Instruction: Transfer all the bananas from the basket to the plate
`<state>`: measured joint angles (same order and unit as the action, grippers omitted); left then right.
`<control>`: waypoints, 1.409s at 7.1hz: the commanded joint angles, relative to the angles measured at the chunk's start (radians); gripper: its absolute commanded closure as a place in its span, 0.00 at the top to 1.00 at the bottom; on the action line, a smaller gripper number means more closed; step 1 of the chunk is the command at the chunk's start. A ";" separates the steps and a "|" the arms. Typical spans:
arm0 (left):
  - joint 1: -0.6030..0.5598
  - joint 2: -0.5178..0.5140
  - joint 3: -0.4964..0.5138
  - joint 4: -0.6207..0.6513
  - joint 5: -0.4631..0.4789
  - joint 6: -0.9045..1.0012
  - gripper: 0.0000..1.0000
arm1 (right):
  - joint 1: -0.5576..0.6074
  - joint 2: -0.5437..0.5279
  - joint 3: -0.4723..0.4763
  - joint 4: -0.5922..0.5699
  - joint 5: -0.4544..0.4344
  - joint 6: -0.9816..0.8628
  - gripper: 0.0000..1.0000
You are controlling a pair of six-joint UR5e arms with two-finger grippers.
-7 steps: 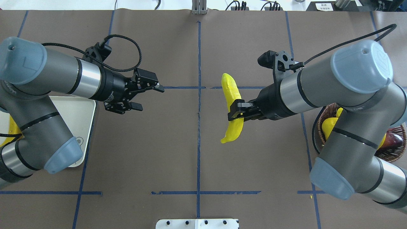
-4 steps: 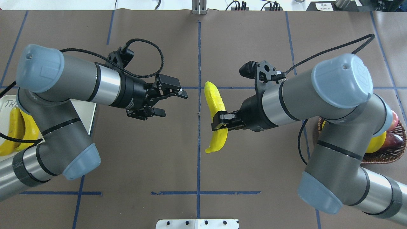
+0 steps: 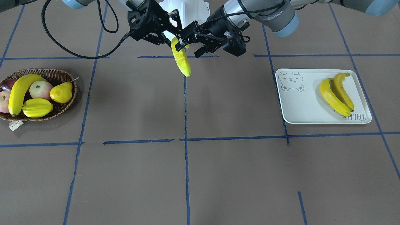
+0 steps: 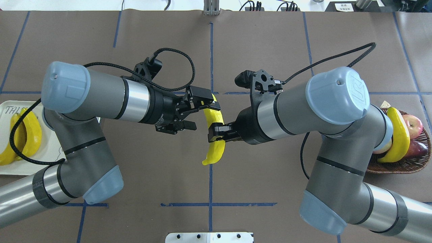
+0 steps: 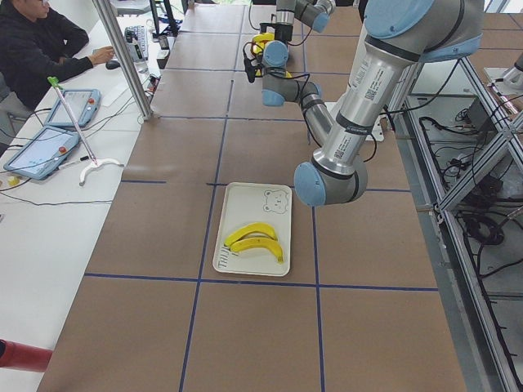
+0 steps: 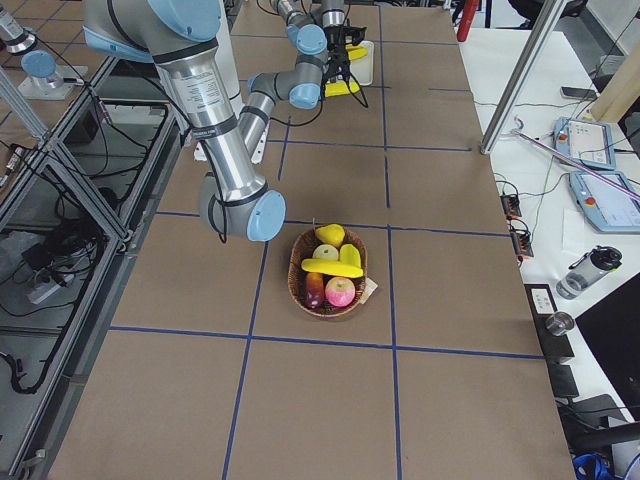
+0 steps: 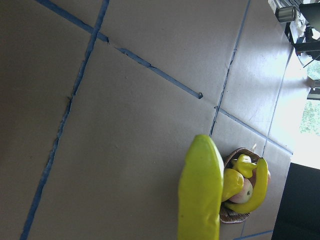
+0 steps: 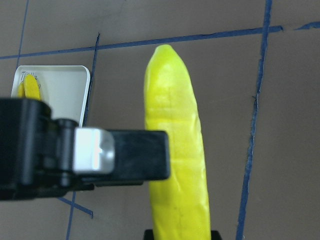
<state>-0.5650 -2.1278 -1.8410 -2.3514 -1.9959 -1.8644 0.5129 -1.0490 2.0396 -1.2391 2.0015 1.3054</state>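
My right gripper (image 4: 216,133) is shut on a yellow banana (image 4: 216,116) and holds it in the air over the table's centre line; it also shows in the front view (image 3: 182,62). My left gripper (image 4: 206,116) is open, its fingers on either side of the banana's upper end. In the right wrist view one left finger (image 8: 95,150) reaches the banana (image 8: 177,150). Two bananas (image 3: 336,93) lie on the white plate (image 3: 300,103). One banana (image 3: 17,92) lies in the wicker basket (image 3: 47,72).
The basket also holds a yellow starfruit (image 3: 37,107), a yellow pear (image 3: 61,92) and apples (image 3: 40,89). The plate (image 4: 5,170) sits at the table's left, the basket (image 4: 401,166) at its right. Blue tape lines cross the brown table.
Both arms have moved toward the centre. The right gripper has carried the banana leftward, and the open left gripper has come up to the banana's upper end.
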 commanded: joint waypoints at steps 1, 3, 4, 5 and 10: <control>0.023 -0.008 0.005 -0.002 0.025 -0.001 0.99 | -0.007 0.018 -0.001 0.000 -0.004 0.008 0.00; 0.025 -0.001 0.005 -0.029 0.023 0.001 0.41 | -0.011 0.018 -0.001 0.000 -0.004 0.009 0.00; 0.024 0.006 0.005 -0.046 0.023 0.010 0.05 | -0.011 0.017 0.002 0.001 -0.001 0.012 0.01; 0.019 0.008 0.006 -0.048 0.023 0.010 0.00 | -0.007 0.014 0.008 0.001 0.000 0.014 0.01; 0.016 0.011 0.005 -0.048 0.022 0.008 0.00 | -0.007 0.007 0.031 0.001 -0.003 0.064 1.00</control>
<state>-0.5488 -2.1190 -1.8361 -2.4003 -1.9742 -1.8599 0.5057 -1.0406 2.0657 -1.2375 1.9989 1.3640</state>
